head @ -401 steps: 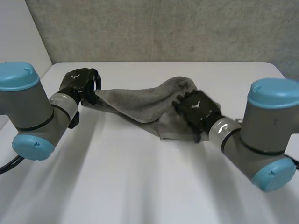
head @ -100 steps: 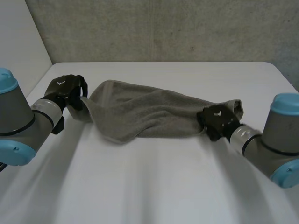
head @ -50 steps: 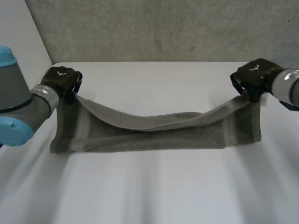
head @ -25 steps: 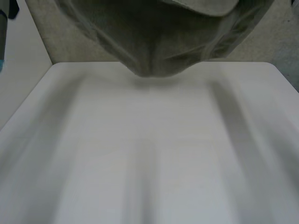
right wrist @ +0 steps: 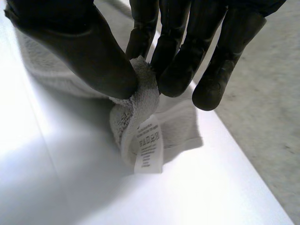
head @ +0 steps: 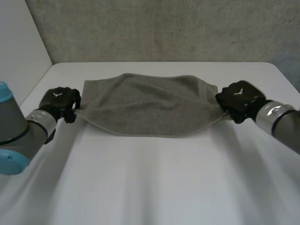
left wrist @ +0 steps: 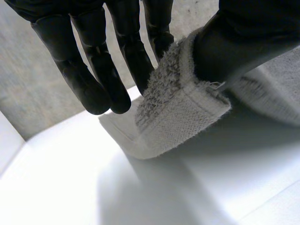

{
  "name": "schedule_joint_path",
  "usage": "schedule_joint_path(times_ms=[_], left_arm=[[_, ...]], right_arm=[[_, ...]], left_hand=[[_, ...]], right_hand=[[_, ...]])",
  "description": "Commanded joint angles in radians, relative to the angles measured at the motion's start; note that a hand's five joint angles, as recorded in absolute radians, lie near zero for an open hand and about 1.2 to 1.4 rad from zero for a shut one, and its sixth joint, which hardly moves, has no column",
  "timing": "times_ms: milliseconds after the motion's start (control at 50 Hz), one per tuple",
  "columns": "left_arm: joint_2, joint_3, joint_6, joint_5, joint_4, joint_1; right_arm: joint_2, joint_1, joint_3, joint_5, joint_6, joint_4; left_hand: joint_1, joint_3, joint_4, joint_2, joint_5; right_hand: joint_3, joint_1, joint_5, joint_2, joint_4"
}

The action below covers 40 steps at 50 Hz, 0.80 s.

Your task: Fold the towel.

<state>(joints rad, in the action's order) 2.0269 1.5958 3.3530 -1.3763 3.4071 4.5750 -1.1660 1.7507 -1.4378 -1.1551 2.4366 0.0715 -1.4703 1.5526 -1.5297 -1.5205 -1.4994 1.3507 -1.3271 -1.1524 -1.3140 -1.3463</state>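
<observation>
**Down on the counter (head: 154, 183) again: towel (head: 150, 105) held at both near corners**

Compared with half a second back, your towel is no longer bunched high up in front of the head camera. It now lies spread wide on the far half of the counter, and both hands are low beside it. Earlier it sags as a narrow strip between the raised hands; now it is opened out. Its far edge runs straight near the grey wall (head: 154, 28), and its near edge bows toward the robot in the middle.

Your left hand (head: 60, 101) sits at the towel's near left corner. In the left wrist view the thumb (left wrist: 234, 42) presses that corner against one of the fingers (left wrist: 159, 28), so the cloth is pinched between them. The other fingers hang straight and free beside it. The hemmed corner folds over just below the pinch, and the rest of the cloth rests on the counter.

Your right hand (head: 239, 99) is at the near right corner. In the right wrist view its thumb (right wrist: 84, 51) and fingers (right wrist: 173, 51) are clamped together on a bunched bit of that corner. A white label (right wrist: 149, 151) hangs from the cloth just beneath them, clear of the counter.
</observation>
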Motion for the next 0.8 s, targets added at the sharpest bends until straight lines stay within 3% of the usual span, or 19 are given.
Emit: schedule_joint_path(times_ms=[20,180,360,420,620,800], left_arm=[[-0.189,0.055,0.036,0.014,-0.022,0.036],[-0.486,0.116,0.007,0.089,-0.046,0.085],[-0.531,0.15,-0.041,0.129,-0.071,0.096],[-0.482,0.167,-0.038,0.129,-0.065,0.094],[-0.085,0.032,0.035,0.114,-0.072,0.074],[0.085,-0.132,0.048,0.07,-0.084,0.027]], right_arm=[[-0.226,-0.081,-0.01,0.017,0.143,0.077],[-0.434,-0.17,0.014,0.101,0.193,0.195],[-0.466,-0.243,0.027,0.19,0.19,0.28],[-0.395,-0.247,0.017,0.189,0.179,0.269],[-0.103,-0.224,0.088,0.146,0.114,0.274],[0.127,-0.146,0.214,0.014,0.116,0.223]], left_hand=[[0.074,-0.156,0.133,0.124,0.278],[0.074,-0.156,0.133,0.124,0.278],[0.074,-0.156,0.133,0.124,0.278],[0.074,-0.156,0.133,0.124,0.278],[0.074,-0.156,0.133,0.124,0.278],[0.074,-0.156,0.133,0.124,0.278]], right_hand=[[0.046,-0.069,-0.069,-0.082,-0.05],[0.046,-0.069,-0.069,-0.082,-0.05],[0.046,-0.069,-0.069,-0.082,-0.05],[0.046,-0.069,-0.069,-0.082,-0.05],[0.046,-0.069,-0.069,-0.082,-0.05],[0.046,-0.069,-0.069,-0.082,-0.05]])
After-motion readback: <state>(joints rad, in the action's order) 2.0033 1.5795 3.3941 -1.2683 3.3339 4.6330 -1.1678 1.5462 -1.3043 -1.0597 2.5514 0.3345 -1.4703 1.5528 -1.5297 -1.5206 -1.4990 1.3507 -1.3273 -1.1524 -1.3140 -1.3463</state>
